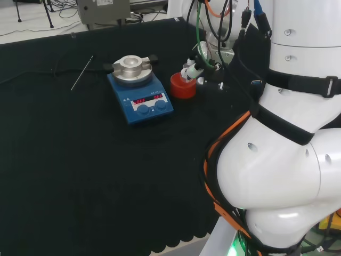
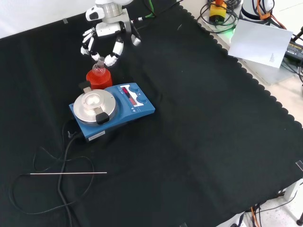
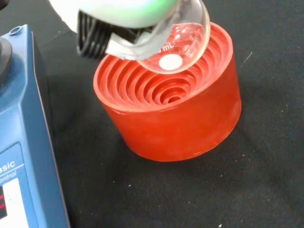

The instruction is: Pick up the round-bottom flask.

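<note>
The round-bottom flask (image 3: 178, 45) is clear glass with a white label spot on its bulb. In the wrist view the bulb hangs tilted just above the ribbed hollow of the red stand (image 3: 166, 111). The hand (image 3: 123, 10) is shut on the flask, one black ribbed finger (image 3: 92, 35) lying against the glass. From the front, the hand (image 2: 106, 34) curls down around the flask's neck (image 2: 100, 62) over the red stand (image 2: 99, 80). In the head view the hand (image 1: 194, 66) sits at the far rim of the red stand (image 1: 183, 86).
A blue hotplate stirrer (image 2: 113, 106) with a round metal top stands right beside the stand, its cable (image 2: 61, 156) trailing over the cloth. A thin metal rod (image 2: 68, 173) lies farther off. The arm's white links (image 1: 287, 160) rise at the head view's right.
</note>
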Robot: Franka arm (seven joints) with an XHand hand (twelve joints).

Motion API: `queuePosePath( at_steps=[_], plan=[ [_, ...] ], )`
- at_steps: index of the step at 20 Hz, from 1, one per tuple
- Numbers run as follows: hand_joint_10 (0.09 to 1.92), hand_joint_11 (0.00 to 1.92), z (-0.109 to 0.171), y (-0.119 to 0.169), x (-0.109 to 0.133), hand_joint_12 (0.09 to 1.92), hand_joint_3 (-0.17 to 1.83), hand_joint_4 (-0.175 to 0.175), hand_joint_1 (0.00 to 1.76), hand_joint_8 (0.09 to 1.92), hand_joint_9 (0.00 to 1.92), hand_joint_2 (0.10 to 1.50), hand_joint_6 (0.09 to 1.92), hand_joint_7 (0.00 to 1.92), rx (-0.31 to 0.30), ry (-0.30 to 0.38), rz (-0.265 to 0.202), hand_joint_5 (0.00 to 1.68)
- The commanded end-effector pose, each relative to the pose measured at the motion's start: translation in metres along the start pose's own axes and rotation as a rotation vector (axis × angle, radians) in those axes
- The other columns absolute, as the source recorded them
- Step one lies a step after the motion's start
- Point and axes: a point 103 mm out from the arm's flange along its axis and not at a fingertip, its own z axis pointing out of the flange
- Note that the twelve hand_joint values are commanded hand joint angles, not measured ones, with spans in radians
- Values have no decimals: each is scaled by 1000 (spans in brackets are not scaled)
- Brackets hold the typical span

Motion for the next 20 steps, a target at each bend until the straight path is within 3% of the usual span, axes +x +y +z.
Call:
queuePosePath(
  at_steps=[1, 20],
  plan=[
    [617, 254, -2, 1, 2, 1331, 864, 142, 1111, 651, 653, 611, 991, 450, 0, 8, -4, 1150],
    [618, 264, -41, -2, 24, 1326, 879, 126, 1120, 653, 653, 596, 970, 450, -1, -10, -28, 1167]
  ],
)
